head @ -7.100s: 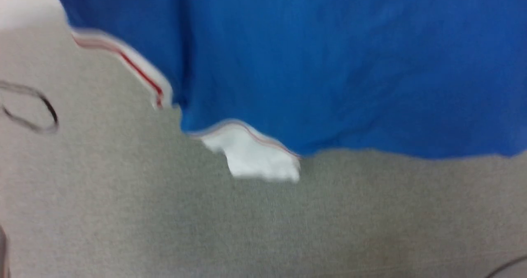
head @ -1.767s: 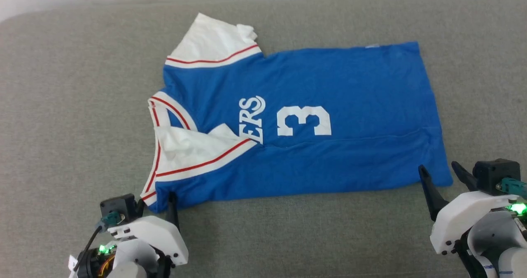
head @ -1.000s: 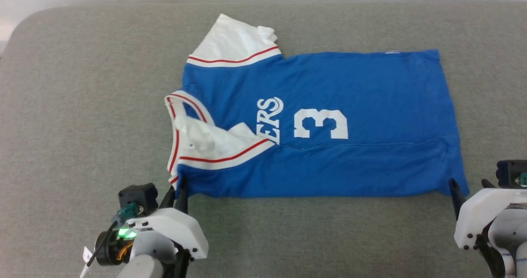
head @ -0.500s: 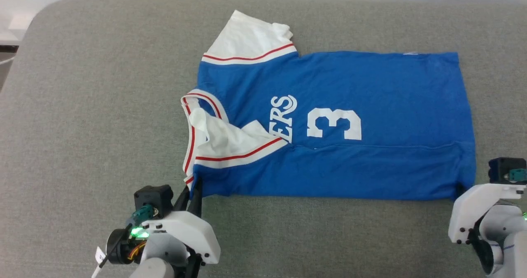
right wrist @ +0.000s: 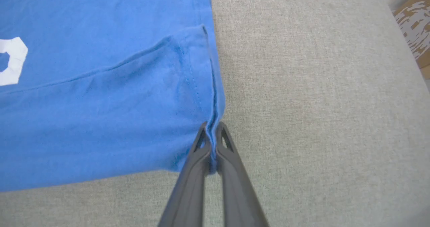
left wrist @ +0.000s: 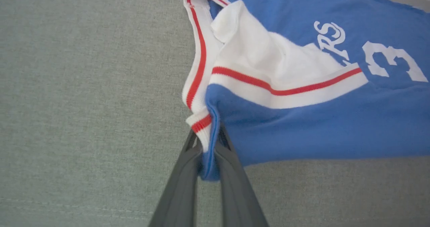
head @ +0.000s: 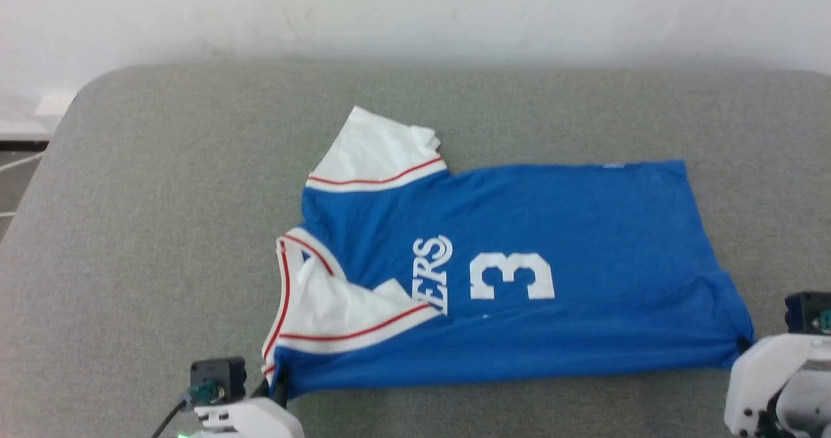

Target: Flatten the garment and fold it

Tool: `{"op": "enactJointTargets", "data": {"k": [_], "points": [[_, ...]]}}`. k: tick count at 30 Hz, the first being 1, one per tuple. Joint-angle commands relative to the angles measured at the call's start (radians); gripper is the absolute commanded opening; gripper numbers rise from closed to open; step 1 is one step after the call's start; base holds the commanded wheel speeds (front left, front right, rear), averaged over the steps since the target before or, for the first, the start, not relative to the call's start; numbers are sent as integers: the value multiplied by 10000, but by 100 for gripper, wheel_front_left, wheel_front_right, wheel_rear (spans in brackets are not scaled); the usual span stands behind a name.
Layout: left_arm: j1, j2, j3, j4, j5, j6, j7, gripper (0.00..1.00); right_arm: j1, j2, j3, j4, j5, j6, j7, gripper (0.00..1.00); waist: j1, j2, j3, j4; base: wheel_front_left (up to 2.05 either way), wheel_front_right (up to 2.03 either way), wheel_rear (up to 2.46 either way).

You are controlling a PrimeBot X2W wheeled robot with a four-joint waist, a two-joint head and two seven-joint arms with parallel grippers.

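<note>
The royal-blue garment lies across the grey surface, collar to the left and hem to the right, with its near long edge folded over so that just "ERS" and "3" of the print show. One white sleeve sticks out at the far side; the other lies folded onto the chest. My left gripper is shut on the near shoulder corner beside the red-striped collar trim. My right gripper is shut on the near hem corner. In the head view both grippers sit at the bottom corners.
The grey padded surface spreads wide around the garment, with a rounded far-left corner. A white wall rises behind it. A brown patterned object lies past the surface's edge in the right wrist view.
The head camera tilted up, so the whole scene slid down the frame. Both grippers, open beside the near corners 1.8 s ago, have closed on them.
</note>
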Motion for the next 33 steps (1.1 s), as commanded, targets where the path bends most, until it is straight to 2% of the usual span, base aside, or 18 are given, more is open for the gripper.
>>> {"op": "enactJointTargets", "data": {"k": [1, 6, 12, 13, 14, 18, 22, 25, 33], "points": [[187, 88, 32, -35, -102, 128, 60, 0, 260, -73, -35, -222, 74, -21, 160, 0, 2, 0, -202, -139, 0, 0, 0], [468, -8, -128, 309, -331, -60, 165, 0, 903, 46, -182, -728, 160, -21, 702, 0, 2, 0, -96, -187, 0, 0, 0], [296, -294, -242, 1108, -437, -337, -54, 1, 945, 170, -187, -80, 343, -21, 627, 0, 2, 0, 121, -165, 0, 0, 0], [226, -320, -285, 1209, -401, -427, -144, 50, 910, 173, -143, 41, 347, -21, 540, 47, 2, 0, 136, -152, 0, 0, 0], [138, -345, -321, 1254, -356, -570, -318, 100, 866, 174, -112, 142, 363, -21, 433, 100, 2, 0, 147, -139, 0, 0, 0], [-147, -457, -26, 1183, -250, -760, -1361, 100, 556, 34, -16, 116, 456, -21, -385, 100, 2, 0, 73, -99, 0, 0, 0], [-399, -449, 321, 795, -31, -824, -2481, 100, 239, -225, 145, -365, 409, -21, -1484, 100, 2, 0, -56, -84, 0, 0, 0], [-656, -345, 350, 472, 305, -1072, -3149, 100, 14, -244, 225, -900, 284, -21, -2322, 100, 2, 0, -118, -113, 0, 0, 0], [-1097, -703, 1026, -416, 1223, -1352, -3689, 100, -96, -197, 1025, -2189, 27, -21, -4674, 100, 2, 0, 136, -428, 0, 0, 0]]}}
